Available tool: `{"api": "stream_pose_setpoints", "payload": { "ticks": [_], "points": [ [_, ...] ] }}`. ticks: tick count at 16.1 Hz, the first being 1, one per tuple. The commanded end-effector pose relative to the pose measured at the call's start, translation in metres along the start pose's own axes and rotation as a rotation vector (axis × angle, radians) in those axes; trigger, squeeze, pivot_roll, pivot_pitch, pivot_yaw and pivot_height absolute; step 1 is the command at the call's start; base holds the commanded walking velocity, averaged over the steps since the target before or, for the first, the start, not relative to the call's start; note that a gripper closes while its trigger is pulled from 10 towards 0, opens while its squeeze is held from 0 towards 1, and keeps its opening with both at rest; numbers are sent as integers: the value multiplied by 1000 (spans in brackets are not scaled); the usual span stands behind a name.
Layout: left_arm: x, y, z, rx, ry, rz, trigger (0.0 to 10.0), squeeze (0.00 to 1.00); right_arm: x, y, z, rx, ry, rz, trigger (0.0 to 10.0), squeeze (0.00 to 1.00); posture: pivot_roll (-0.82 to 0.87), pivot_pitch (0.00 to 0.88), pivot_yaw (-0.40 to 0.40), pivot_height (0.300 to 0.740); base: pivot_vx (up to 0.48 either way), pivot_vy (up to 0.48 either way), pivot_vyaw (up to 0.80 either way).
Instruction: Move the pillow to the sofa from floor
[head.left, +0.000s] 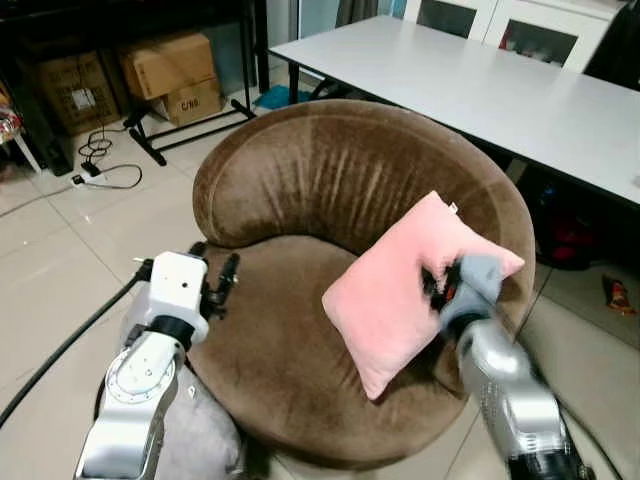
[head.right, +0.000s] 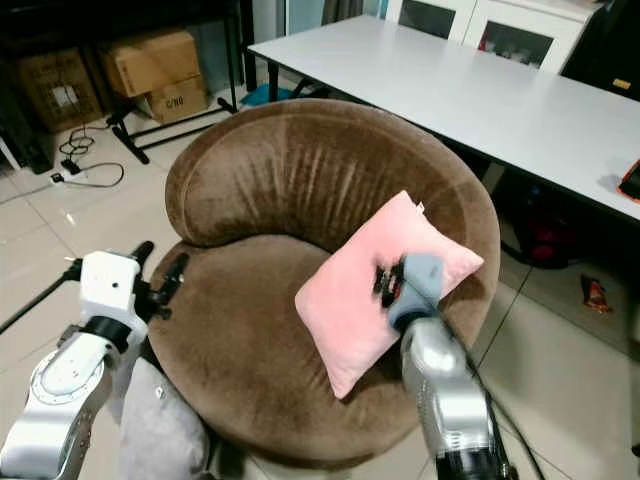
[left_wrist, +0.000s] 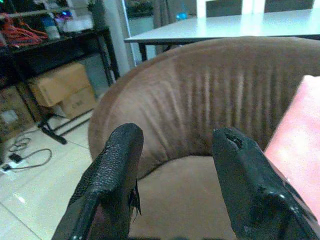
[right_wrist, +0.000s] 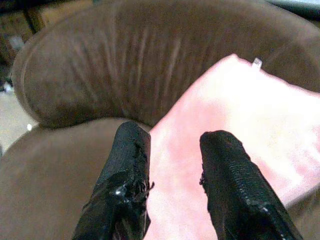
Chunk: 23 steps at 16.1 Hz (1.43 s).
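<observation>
Both jaws spread, nothing pinched. We see the soft square pink fabric pillow (head.left: 400, 290) resting on the round brown velvet tub sofa (head.left: 300, 170), propped vs. the backrest on the robot's right side, so off the floor; task looks about done. Right gripper (right_wrist: 172, 165) hovers just in front of it, blurred in head views. Left gripper (left_wrist: 175, 170) sits near the seat's left edge w/ fingers apart. Sofa nap shows vertical streaks; white table (head.left: 480, 90) stands behind.

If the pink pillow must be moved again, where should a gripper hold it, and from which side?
Probably the pink pillow's lower front corner, approached from the chair's open front. The pillow leans tilted against the brown sofa chair backrest, so that corner juts out free. The open right gripper is already near it.
</observation>
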<state>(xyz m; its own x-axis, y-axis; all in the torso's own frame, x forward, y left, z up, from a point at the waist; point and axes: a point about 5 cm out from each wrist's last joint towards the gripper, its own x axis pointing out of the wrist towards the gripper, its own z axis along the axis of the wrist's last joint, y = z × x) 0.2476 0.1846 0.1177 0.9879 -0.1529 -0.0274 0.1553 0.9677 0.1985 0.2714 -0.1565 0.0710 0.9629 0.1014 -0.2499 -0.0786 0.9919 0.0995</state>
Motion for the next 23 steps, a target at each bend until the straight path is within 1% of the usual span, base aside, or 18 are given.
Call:
{"api": "stream_pose_setpoints", "payload": {
  "ticks": [1, 3, 6, 11, 14, 17, 18, 20, 23],
  "points": [
    [-2, 2, 2, 20, -12, 15, 10000, 0, -1, 4, 12, -4, -37, 29, 10000, 0, -57, 0, -44, 740, -270, 0, 0],
    [-3, 2, 2, 29, -14, 19, 10000, 0, -4, 5, 12, 12, -21, 34, 10000, 0, -54, 0, -45, 740, -266, 0, 0],
    [-3, 0, 2, 35, -19, 20, 10000, 0, -7, 5, 16, 1, 4, 37, 10000, 0, -51, 0, -48, 740, -269, 0, 0],
    [-3, 0, 1, 36, -18, 15, 10000, 0, -6, 4, 19, -2, 15, 29, 10000, 0, -53, 0, -47, 740, -256, 0, 0],
    [-2, 1, -1, 34, -15, 19, 10000, 0, -6, 2, 21, -18, 19, 21, 10000, 0, -54, 0, -48, 740, 0, 0, 0],
    [0, 2, -3, 53, -41, 14, 10000, 0, -3, -2, 19, -98, 17, 7, 10000, 0, -56, 0, -48, 740, 0, 0, 0],
    [0, 2, -3, 52, -46, 16, 10000, 0, -2, -4, 18, -100, 17, -11, 10000, 0, -56, 0, -46, 740, 0, 0, 0],
    [0, 3, -2, 47, -41, 11, 10000, 0, -1, -6, 17, -63, 24, -27, 10000, 0, -58, 0, -41, 740, 0, 0, 0],
    [1, 3, -3, 41, -44, -3, 10000, 0, 0, -3, 20, -84, 13, -11, 10000, 0, -62, 0, -39, 740, 0, 0, 0]
  ]
}}
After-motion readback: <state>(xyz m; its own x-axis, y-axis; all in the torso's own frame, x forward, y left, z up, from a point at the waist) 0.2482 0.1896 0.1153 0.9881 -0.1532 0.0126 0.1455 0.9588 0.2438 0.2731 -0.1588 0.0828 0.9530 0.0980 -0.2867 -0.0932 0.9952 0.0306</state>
